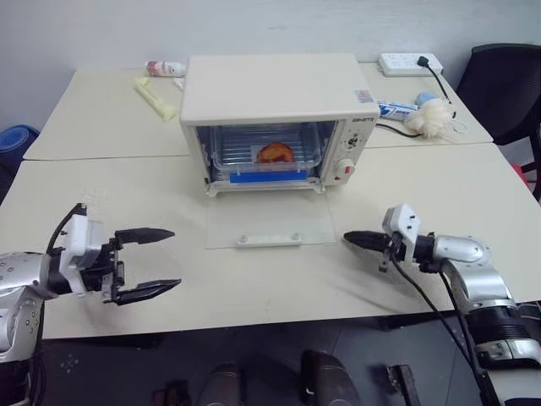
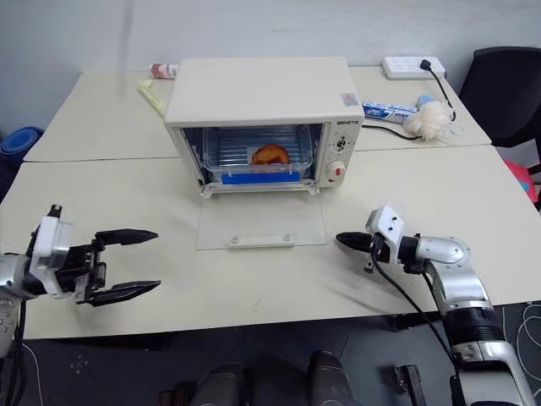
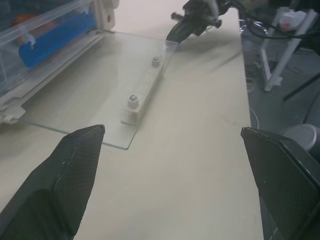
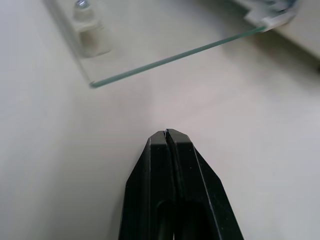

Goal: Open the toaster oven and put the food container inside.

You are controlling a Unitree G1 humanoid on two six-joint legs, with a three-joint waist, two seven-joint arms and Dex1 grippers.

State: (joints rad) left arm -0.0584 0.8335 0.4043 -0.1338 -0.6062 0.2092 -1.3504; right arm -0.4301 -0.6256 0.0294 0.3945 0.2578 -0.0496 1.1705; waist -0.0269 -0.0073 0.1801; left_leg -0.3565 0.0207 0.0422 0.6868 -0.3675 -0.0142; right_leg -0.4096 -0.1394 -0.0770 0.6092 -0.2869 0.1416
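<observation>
**benchrat:** Both arms are hanging out at the near edge of the desk [image 1: 439, 182], so starting there. Left tool [image 1: 150, 264] is sitting with its two black fingers [image 3: 75, 170] spread wide apart, nothing between them, pointing roughly level across the desk toward the middle. Right tool [image 1: 355, 239] is pinched fully together, also empty, tip aiming in at the near right corner of the glass.

**toastfan:** And the big stuff? Is the job basically wrapped?

**benchrat:** Doesn't look that way to me. Toaster oven [image 1: 275, 89] is sitting square in the middle, well beyond both tools, with its glass door [image 1: 269, 222] folded all the way down and lying flat on the desk, cream bar handle [image 1: 269, 240] at the near edge. Food container [image 1: 269, 154] is resting inside the cavity on the rack, long side running left to right across the opening, blue strip facing out.

**toastfan:** So what's the bit that matters for whatever's coming?

**benchrat:** I'm guessing the door. It's lying between the two tools, and its handle is running crosswise. Right tool is sitting near the door's right corner, while the left one is well off to the side, so I'd say the right is nearer. If shutting is wanted, a tip would need to be getting under that near edge and lifting. Neither is touching the glass at the moment.
</observation>
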